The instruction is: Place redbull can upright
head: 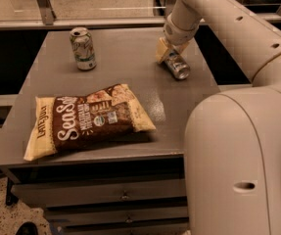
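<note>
The redbull can (177, 65) lies tipped over on the table (125, 58). The claw (163, 50) sits at its far end; whether it pinches, I cannot tell.

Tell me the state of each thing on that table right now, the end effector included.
redbull can: lying on its side, not upright.
end effector: down at the can's far end.
white and green can: standing upright.
chip bag: lying flat.
drawers: shut.
</note>
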`<state>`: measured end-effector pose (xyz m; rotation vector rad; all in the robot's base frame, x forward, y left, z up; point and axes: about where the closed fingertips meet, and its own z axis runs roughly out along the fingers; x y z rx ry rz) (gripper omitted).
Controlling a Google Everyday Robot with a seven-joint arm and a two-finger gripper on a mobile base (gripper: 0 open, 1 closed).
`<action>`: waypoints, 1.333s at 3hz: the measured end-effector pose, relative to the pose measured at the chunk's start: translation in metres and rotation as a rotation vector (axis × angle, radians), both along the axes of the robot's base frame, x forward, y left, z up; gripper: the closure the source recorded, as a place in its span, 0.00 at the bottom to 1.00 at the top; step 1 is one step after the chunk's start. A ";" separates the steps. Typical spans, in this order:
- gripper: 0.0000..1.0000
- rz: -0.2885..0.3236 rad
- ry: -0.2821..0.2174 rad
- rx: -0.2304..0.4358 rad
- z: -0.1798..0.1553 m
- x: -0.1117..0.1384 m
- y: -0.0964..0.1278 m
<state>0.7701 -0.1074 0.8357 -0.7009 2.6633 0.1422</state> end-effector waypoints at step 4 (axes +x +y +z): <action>1.00 0.217 -0.483 0.399 0.148 -0.041 -0.005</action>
